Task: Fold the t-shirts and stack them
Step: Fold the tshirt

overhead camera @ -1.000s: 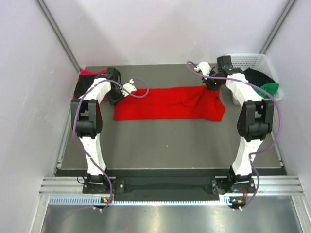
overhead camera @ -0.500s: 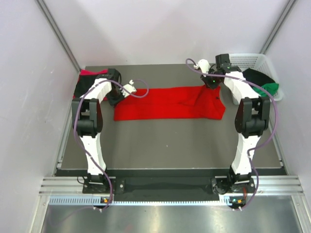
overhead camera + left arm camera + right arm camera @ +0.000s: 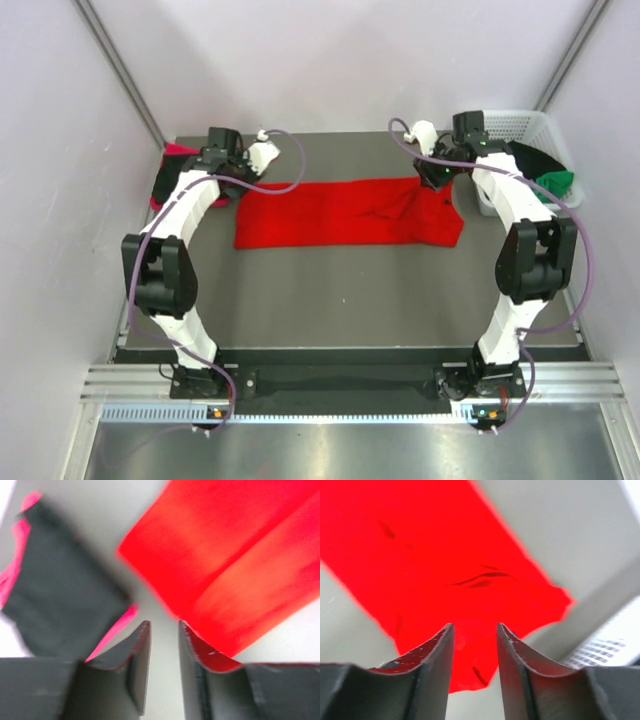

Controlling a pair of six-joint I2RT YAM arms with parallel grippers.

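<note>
Bright red t-shirt [image 3: 350, 212] on desk [image 3: 350, 295], folded to a strip, unstacked | left pincer [image 3: 164, 627], right pincer [image 3: 474, 627] near its ends, half-open, empty | folded black t-shirt [image 3: 65, 590] left of it | green t-shirt [image 3: 556, 182] waiting right of it

No writing, label, brand mark, number or sign can be read in any of the views: nothing legible shows on the bright red t-shirt [image 3: 350, 212], the white basket [image 3: 520, 120] or the table [image 3: 350, 290]
</note>
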